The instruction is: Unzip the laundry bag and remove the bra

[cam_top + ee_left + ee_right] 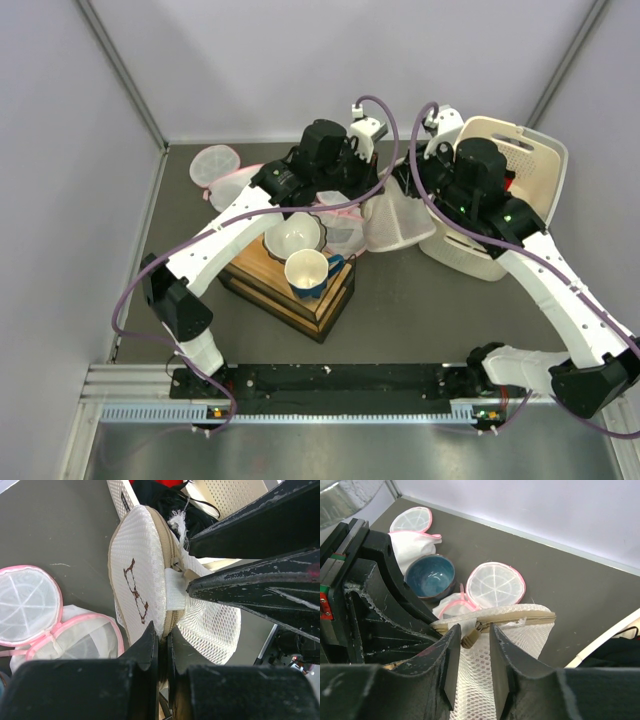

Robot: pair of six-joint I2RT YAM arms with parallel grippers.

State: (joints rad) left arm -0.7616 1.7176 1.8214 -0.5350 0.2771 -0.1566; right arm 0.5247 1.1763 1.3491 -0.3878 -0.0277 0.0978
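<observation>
The white mesh laundry bag (400, 225) lies between both grippers, next to the cream basket. My left gripper (163, 639) is shut on the bag's (140, 570) tan zipper seam at its rim. My right gripper (475, 630) is closing on the bag (485, 680), with the tan zipper pull (471, 639) between its fingers, against the left one. The zipper (520, 621) looks closed. No red shows through the mesh. A bit of bright red fabric (172, 482) shows in the basket; I cannot tell if it is the bra.
The cream perforated basket (520, 160) stands at the right, dark cloth inside. Pink-trimmed mesh bags (215, 165) lie at the back left. A wooden box (290, 285) in front holds a white bowl (295, 235) and a mug (310, 270). A blue bowl (430, 575) shows too.
</observation>
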